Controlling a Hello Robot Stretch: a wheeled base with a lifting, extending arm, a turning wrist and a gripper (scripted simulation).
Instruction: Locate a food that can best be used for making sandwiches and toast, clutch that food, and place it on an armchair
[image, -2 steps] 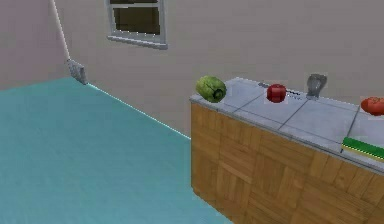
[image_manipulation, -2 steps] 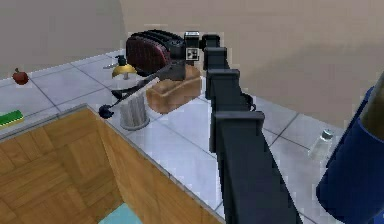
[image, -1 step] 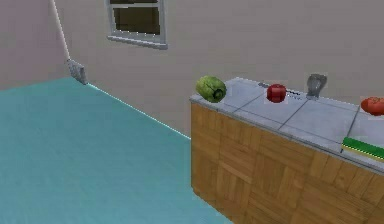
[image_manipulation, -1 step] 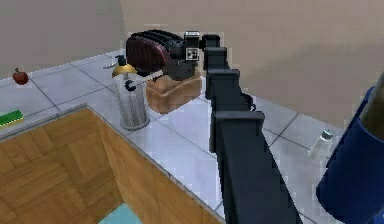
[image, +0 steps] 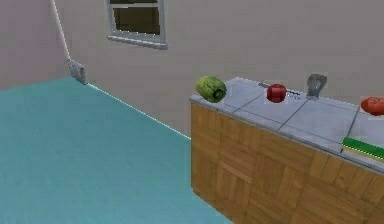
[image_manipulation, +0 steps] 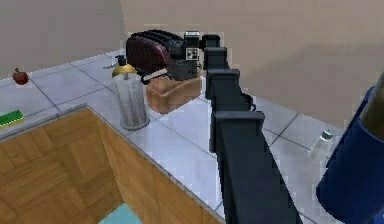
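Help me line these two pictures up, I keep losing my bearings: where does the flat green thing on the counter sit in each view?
Forward view: the flat green thing lies at the right edge, near the countertop's front edge.
Arm side view: it lies at the left edge, on the countertop.
Shared landmark: the counter's wood front.

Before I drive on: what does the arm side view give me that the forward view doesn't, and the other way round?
Arm side view: the arm with its end effector by a brown loaf, a dark red toaster, a metal canister and a small shaker.
Forward view: a window, teal floor, a green round food and a grey fixture.
Both: the tiled counter, and probably the green flat item with a red fruit near it.
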